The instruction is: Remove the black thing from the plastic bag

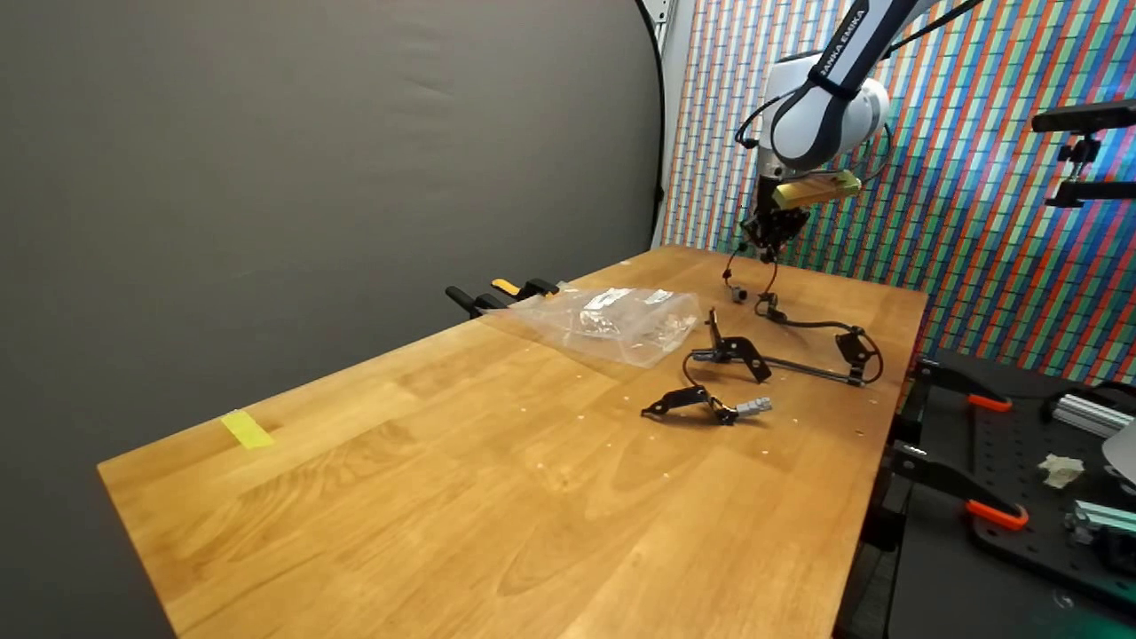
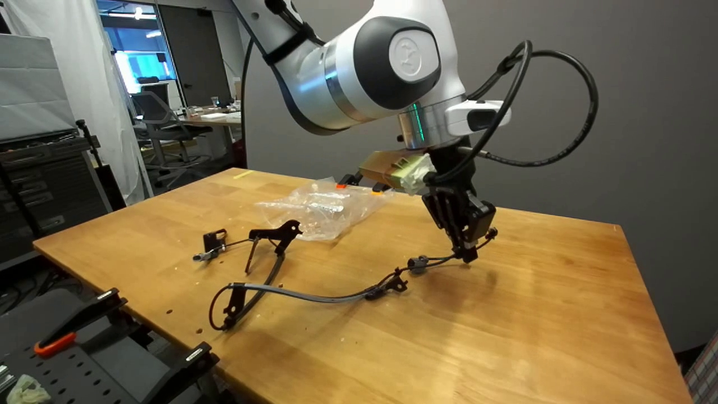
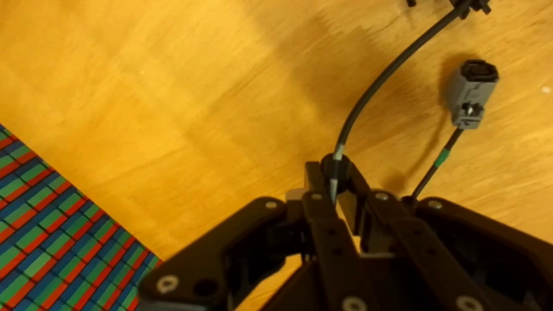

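The black cable [image 2: 322, 298] is out of the bag [image 2: 317, 216], strung across the table [image 2: 538, 325], and my claw [image 3: 333, 183] pinches one stretch of it above the surface. I make out nothing black inside the bag, so I judge the removal itself done and the last step in hand: putting the cable down clear of the bag. The next move, as I see it, calls for lowering gently, then letting go without a snag. A bracket [image 2: 269, 233] on the cable sits near the bag; I cannot tell whether they touch. The wrist view shows a grey plug [image 3: 472, 93] and, on its lead, a green band [image 3: 442, 157] that I cannot pick out in both exterior views. Those, in turn, show the bag and the cable's far end, which the wrist view misses.
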`<state>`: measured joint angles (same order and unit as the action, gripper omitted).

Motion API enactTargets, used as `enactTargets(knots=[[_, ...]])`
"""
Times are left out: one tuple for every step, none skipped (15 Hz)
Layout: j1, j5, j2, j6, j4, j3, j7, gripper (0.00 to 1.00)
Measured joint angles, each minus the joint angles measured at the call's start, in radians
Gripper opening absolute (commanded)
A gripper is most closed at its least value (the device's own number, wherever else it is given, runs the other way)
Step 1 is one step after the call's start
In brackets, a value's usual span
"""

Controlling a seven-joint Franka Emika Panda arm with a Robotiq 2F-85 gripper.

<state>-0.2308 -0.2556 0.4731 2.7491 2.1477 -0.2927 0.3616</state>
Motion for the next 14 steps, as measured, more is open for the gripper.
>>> enactTargets(knots=[[0.002,0.002,0.015,-0.002,-0.008,-0.009,-0.006,0.47],[0.002,0.008,0.027,-0.008,-0.013,-0.013,-0.016,0.56],[0.002,0.015,0.035,-0.013,-0.016,-0.015,-0.026,0.63],[0.002,0.017,0.04,-0.015,-0.018,-0.018,-0.03,0.71],[0.007,0.017,0.042,-0.015,-0.02,-0.025,-0.03,0.78],[0.018,0.017,0.042,-0.015,-0.02,-0.039,-0.03,0.87],[0.033,0.013,0.041,-0.015,-0.021,-0.056,-0.03,0.94],[0.052,0.009,0.038,-0.015,-0.021,-0.075,-0.029,0.99],[0.072,0.004,0.032,-0.015,-0.02,-0.094,-0.027,1.0],[0.092,-0.001,0.024,-0.015,-0.019,-0.112,-0.023,1.0],[0.114,-0.007,0.012,-0.013,-0.016,-0.13,-0.014,1.0],[0.136,-0.015,-0.005,-0.012,-0.012,-0.148,0.0,1.0],[0.157,-0.018,-0.025,-0.007,-0.006,-0.162,0.017,1.0],[0.172,-0.018,-0.05,0.004,0.002,-0.17,0.036,1.0]])
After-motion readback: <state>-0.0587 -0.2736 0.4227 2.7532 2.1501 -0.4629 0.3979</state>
